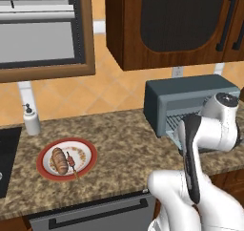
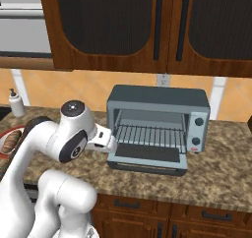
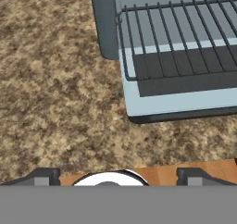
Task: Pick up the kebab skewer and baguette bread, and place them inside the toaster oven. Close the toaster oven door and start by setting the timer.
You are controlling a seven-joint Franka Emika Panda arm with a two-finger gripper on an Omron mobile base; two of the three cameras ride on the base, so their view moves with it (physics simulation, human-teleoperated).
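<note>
On the left of the counter a red-rimmed plate [image 1: 46, 172] holds the plump brown baguette bread [image 1: 59, 160] and, right beside it, the thin kebab skewer [image 1: 71, 162]. The blue-grey toaster oven [image 1: 188, 95] [image 2: 157, 98] stands at the right. Its door [image 2: 146, 154] [image 3: 185, 99] lies dropped open, flat over the counter, and the wire rack [image 2: 150, 133] [image 3: 176, 38] is bare. My gripper [image 3: 120, 176] hovers over the counter by the door's front left corner, far from the plate. It is open, fingertips [image 3: 46, 175] wide apart, with nothing between them. The plate's edge [image 2: 6, 153] also peeks past the arm.
A white soap dispenser [image 1: 32, 120] [image 2: 16, 103] stands at the back left by a dark sink edge [image 1: 7, 153]. Two knobs [image 2: 199, 121] sit on the oven's right strip. Dark wooden wall cabinets [image 2: 147, 25] hang above the oven. My arm [image 1: 205, 130] covers part of the oven front.
</note>
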